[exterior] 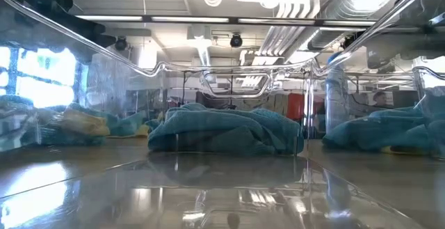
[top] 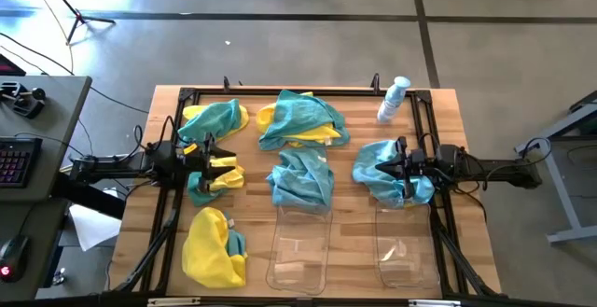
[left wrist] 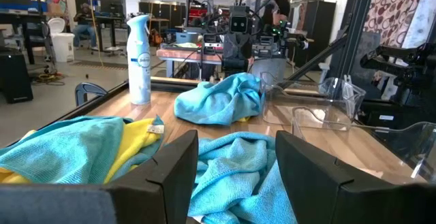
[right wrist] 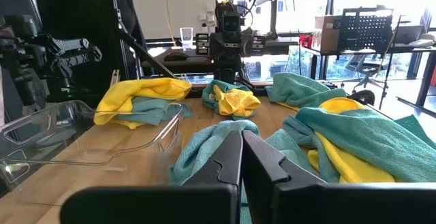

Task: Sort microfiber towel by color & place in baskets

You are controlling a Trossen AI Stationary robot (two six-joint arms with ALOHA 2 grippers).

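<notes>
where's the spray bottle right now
In the high view the spray bottle lies at the table's far right corner, just beyond the teal towel under the right gripper.

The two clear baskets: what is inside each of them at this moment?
Both clear baskets, the left one and the right one, show only bare wood through their bottoms. A teal towel lies just beyond the left basket's far rim.

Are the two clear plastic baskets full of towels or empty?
Empty. From above, both clear plastic baskets show only bare wood through them; the teal and yellow microfiber towels lie outside on the table.
</notes>
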